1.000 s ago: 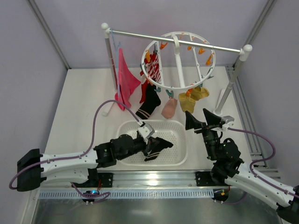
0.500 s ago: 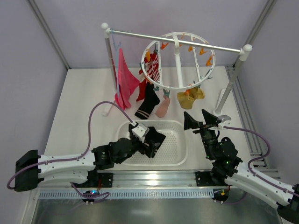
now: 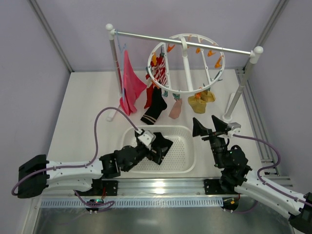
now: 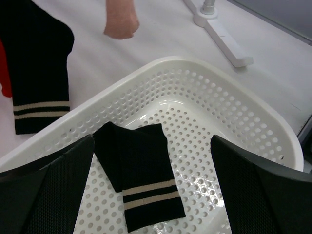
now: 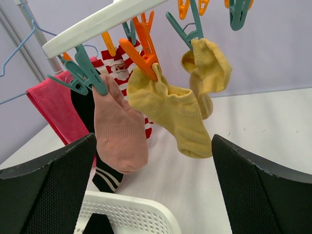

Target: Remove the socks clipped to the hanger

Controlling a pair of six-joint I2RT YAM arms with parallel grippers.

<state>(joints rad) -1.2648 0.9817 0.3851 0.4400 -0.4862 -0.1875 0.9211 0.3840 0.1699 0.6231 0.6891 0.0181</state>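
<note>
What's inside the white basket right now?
One black sock with two cream stripes lies on the basket's perforated floor. Fingers of the left pincer hide the near corners, so anything there cannot be seen.

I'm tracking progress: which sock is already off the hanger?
The black sock lying flat in the white basket. The other black sock, pink sock, yellow socks and red-striped sock all hang clipped to the hanger.
</note>
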